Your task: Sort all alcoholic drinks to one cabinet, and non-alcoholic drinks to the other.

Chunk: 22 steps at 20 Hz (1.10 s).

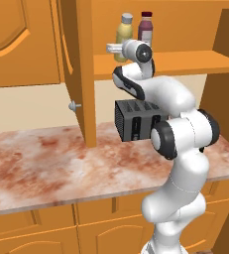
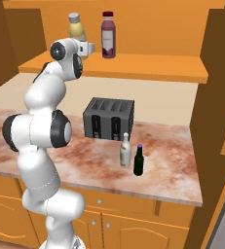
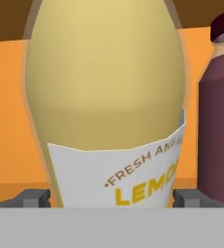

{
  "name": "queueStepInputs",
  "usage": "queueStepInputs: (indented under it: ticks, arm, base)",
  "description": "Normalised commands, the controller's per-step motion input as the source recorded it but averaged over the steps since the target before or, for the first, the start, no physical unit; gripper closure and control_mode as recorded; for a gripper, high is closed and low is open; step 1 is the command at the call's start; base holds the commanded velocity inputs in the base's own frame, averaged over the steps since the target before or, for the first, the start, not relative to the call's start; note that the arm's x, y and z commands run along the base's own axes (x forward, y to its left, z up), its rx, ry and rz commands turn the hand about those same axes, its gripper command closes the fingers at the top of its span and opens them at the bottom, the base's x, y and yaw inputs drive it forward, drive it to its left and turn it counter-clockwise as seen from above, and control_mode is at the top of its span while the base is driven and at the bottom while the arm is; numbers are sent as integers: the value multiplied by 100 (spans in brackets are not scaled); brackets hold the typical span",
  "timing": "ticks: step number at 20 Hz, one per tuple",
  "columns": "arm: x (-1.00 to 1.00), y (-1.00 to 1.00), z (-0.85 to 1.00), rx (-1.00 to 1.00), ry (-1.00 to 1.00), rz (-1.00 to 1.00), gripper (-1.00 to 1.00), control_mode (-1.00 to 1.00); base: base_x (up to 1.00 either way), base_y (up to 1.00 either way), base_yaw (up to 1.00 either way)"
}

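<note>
Hand [image 3: 111,198] gapes wide around the yellow bottle [image 3: 106,97]; a careless retreat could topple it into the purple bottle [image 3: 220,111].

Two stout plastic bottles are counted on the cabinet shelf: one yellow bottle [image 2: 77,30] and one purple bottle [image 2: 108,35]. Two slim glass bottles are counted on the counter [image 2: 172,165], one pale bottle [image 2: 125,151] and one dark bottle [image 2: 139,160], along with one toaster [image 2: 108,119].

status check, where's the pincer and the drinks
Pincer open, fingers either side of yellow bottle on cabinet shelf. Purple bottle beside it. Two glass bottles on counter by toaster.
</note>
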Motion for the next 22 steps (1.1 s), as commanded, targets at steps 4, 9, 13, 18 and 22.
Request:
queueStepInputs:
  ticks: [4,9,13,18,22]
  arm:
    - [5,0,3,16,8,0,-100,-100]
    - [19,0,17,18,18,0,-100,-100]
    - [21,0,20,14,20,0,-100,-100]
    - [17,0,20,11,18,0,-100,-100]
    - [3,0,3,2,8,0,-100,-100]
  base:
    - [0,0,0]
    - [0,0,0]
    - [0,0,0]
    - [0,0,0]
    - [0,0,0]
